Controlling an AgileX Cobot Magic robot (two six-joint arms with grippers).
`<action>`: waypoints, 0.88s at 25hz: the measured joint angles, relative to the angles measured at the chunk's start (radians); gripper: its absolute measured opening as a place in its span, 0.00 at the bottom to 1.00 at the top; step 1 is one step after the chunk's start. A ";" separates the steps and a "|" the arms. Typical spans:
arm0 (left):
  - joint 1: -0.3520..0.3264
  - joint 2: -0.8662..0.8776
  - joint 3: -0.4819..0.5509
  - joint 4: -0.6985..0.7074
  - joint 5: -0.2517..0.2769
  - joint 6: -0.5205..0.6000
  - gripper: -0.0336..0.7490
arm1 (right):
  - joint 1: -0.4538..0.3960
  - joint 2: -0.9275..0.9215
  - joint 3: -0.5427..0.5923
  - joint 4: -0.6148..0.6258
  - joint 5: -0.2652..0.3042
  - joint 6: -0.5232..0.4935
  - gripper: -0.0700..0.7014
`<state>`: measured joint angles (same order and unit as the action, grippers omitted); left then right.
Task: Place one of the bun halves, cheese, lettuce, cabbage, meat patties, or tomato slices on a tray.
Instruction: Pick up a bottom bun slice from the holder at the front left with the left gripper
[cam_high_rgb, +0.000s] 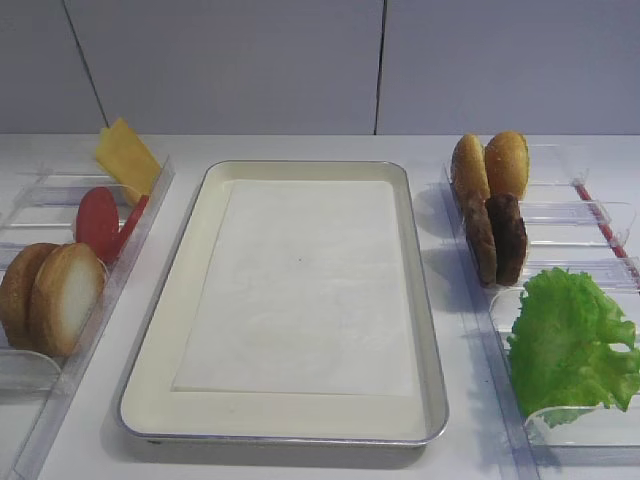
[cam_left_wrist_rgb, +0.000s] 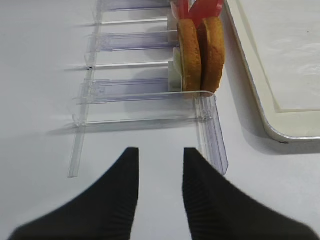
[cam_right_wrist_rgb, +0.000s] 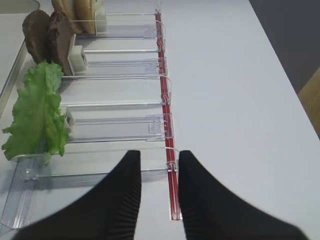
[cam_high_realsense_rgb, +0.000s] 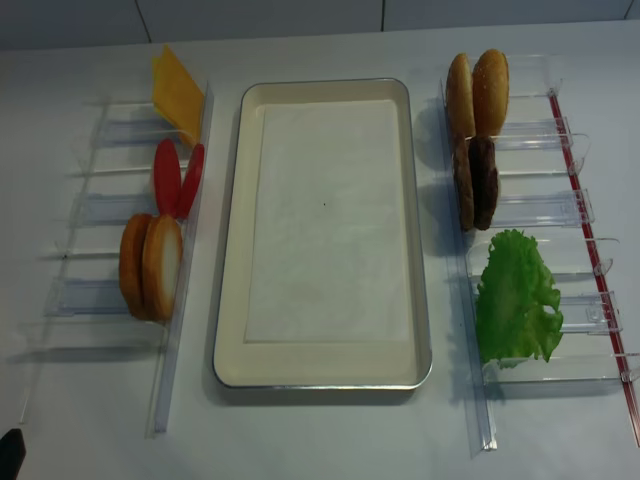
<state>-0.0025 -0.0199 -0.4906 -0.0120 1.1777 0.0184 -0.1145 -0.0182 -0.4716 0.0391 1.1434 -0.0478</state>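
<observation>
The tray (cam_high_rgb: 420, 300) lies in the middle, holding only its white paper liner. In the left racks stand the cheese (cam_high_rgb: 125, 155), two tomato slices (cam_high_rgb: 100, 222) and two bun halves (cam_high_rgb: 50, 297), the nearer one showing a pale cut face. The right racks hold two more bun halves (cam_high_rgb: 488, 165), the meat patties (cam_high_rgb: 497, 238) and the lettuce (cam_high_rgb: 570, 340). No cabbage shows. My left gripper (cam_left_wrist_rgb: 159, 155) hovers open and empty over bare table, short of the left bun halves (cam_left_wrist_rgb: 200, 55). My right gripper (cam_right_wrist_rgb: 159, 157) is open and empty too, near the lettuce (cam_right_wrist_rgb: 37, 115).
Clear plastic racks (cam_high_realsense_rgb: 100, 210) flank the tray on both sides. A red strip (cam_right_wrist_rgb: 165, 100) runs along the outer edge of the right racks. A grey wall stands behind the white table.
</observation>
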 joint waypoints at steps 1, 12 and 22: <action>0.000 0.000 0.000 0.000 0.000 0.000 0.30 | 0.000 0.000 0.000 0.000 0.000 0.000 0.40; 0.000 0.000 0.000 0.000 0.000 0.000 0.30 | 0.000 0.000 0.000 0.000 0.000 0.000 0.40; 0.000 0.000 0.000 -0.038 0.000 -0.010 0.30 | 0.000 0.000 0.000 0.000 0.000 0.000 0.40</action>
<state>-0.0025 -0.0199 -0.4906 -0.0502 1.1777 0.0083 -0.1145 -0.0182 -0.4716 0.0391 1.1434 -0.0478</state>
